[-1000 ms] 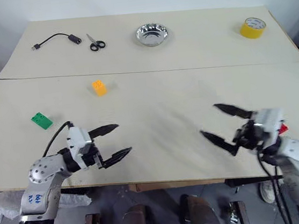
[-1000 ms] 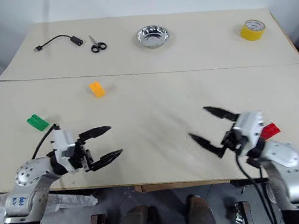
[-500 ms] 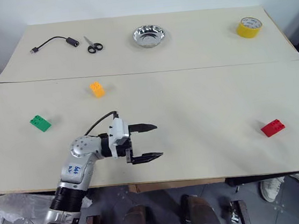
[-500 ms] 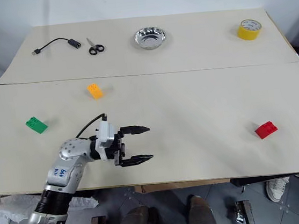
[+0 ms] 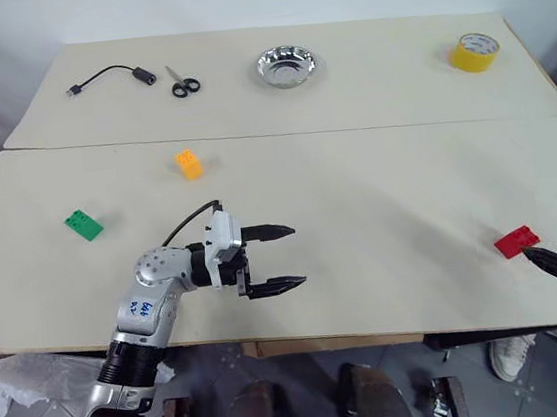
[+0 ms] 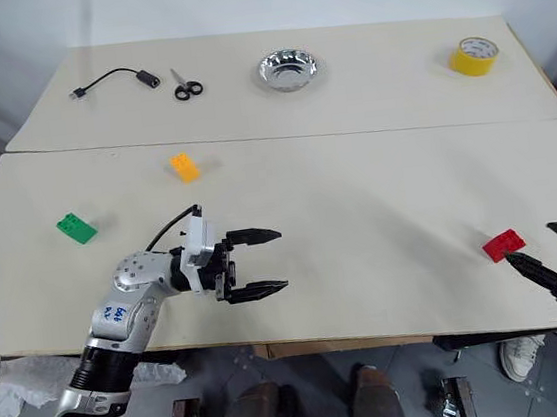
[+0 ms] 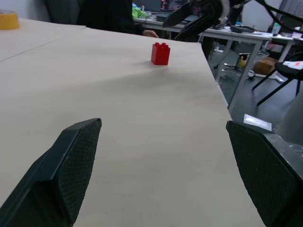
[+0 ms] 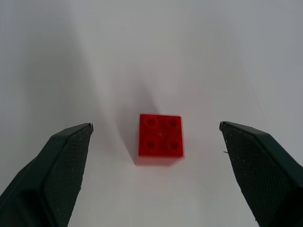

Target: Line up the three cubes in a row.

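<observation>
Right pincer (image 6: pixel 554 260) wide open, empty, beside red cube (image 6: pixel 504 244)

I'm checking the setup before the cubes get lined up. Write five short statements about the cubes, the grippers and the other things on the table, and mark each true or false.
1. The red cube lies on the table between the right gripper's open fingers, untouched. True.
2. The left gripper is shut on the green cube. False: it is open and holds nothing; the green cube lies apart, near the table's left edge.
3. The orange-yellow cube sits inside the metal bowl. False: it stands on the table, nearer the robot than the bowl.
4. The yellow tape roll lies at the far right of the table. True.
5. The three cubes already form a row. False: they lie scattered.
</observation>
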Controlling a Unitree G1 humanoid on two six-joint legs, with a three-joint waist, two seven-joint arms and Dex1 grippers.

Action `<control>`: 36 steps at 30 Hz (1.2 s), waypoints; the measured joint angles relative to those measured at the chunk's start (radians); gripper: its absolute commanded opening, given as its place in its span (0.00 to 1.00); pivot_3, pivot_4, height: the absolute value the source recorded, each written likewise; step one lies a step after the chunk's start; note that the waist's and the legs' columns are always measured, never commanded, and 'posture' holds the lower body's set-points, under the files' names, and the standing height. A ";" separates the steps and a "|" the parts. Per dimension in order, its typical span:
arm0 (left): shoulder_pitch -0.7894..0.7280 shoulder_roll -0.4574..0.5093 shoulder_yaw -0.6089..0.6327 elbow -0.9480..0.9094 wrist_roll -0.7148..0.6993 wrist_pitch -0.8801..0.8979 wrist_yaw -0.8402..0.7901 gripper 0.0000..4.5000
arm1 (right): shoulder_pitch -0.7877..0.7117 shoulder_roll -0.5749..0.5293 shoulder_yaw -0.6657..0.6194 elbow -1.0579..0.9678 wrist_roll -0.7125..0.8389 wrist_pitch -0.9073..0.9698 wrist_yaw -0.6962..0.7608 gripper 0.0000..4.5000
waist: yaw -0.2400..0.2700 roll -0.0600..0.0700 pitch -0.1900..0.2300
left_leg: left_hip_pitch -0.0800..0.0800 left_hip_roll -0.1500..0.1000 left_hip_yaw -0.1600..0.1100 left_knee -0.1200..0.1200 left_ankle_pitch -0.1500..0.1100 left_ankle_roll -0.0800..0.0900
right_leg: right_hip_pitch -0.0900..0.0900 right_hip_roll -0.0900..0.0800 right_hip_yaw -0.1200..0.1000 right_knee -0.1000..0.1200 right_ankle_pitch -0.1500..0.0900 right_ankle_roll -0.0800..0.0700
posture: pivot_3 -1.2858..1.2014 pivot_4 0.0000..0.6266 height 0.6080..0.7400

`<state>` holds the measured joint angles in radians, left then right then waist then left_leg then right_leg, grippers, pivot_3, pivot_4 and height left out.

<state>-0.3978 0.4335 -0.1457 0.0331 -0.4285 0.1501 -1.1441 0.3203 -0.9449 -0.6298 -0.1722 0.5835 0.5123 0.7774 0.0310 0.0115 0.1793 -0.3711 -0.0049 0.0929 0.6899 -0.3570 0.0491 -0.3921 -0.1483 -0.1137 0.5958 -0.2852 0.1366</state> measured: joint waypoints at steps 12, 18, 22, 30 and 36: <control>0.064 0.005 0.016 -0.068 0.000 0.012 0.043 1.00 | -0.142 -0.009 0.157 0.141 -0.121 0.016 0.038 0.49 | -0.006 0.000 0.000 | 0.000 0.000 0.001 0.002 0.000 0.001 | 0.000 0.001 0.000 0.001 0.001 0.001 | 0.52 0.24 1.00; 0.100 0.018 0.053 -0.086 0.000 0.012 0.074 1.00 | -0.263 -0.017 0.238 0.131 -0.120 0.003 0.148 0.33 | -0.013 0.000 0.000 | 0.000 0.001 0.001 0.002 0.000 0.001 | 0.000 0.001 0.000 0.001 0.001 0.001 | 0.52 0.24 1.00; 0.164 0.054 0.144 -0.099 -0.010 0.018 0.126 1.00 | -0.506 -0.039 0.392 0.054 -0.099 0.051 0.240 0.33 | -0.033 0.001 0.000 | 0.001 0.002 0.000 0.003 0.000 0.000 | 0.000 0.001 0.000 0.002 0.001 0.001 | 0.52 0.24 1.00; 0.386 0.149 0.334 -0.092 -0.029 0.008 0.155 1.00 | -1.070 0.142 0.893 0.220 -0.303 0.010 0.416 0.33 | -0.042 -0.003 0.001 | -0.002 0.002 -0.002 0.003 -0.001 -0.001 | 0.000 0.000 -0.003 0.000 0.000 0.000 | 0.52 0.24 1.00; 0.431 0.141 0.365 -0.136 -0.036 0.003 0.189 1.00 | -1.179 0.238 1.027 0.463 -0.441 -0.185 0.526 0.33 | -0.019 -0.003 0.001 | -0.006 -0.001 -0.006 0.007 -0.003 0.002 | 0.000 -0.002 -0.006 0.000 0.001 0.001 | 0.52 0.24 1.00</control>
<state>0.0328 0.5743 0.2192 -0.1031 -0.4644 0.1530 -0.9550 -0.8587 -0.7072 0.3976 0.2904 0.1428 0.3272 1.3035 0.0123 0.0088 0.1803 -0.3769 -0.0060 0.0867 0.6974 -0.3601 0.0507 -0.3920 -0.1500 -0.1196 0.5963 -0.2844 0.1374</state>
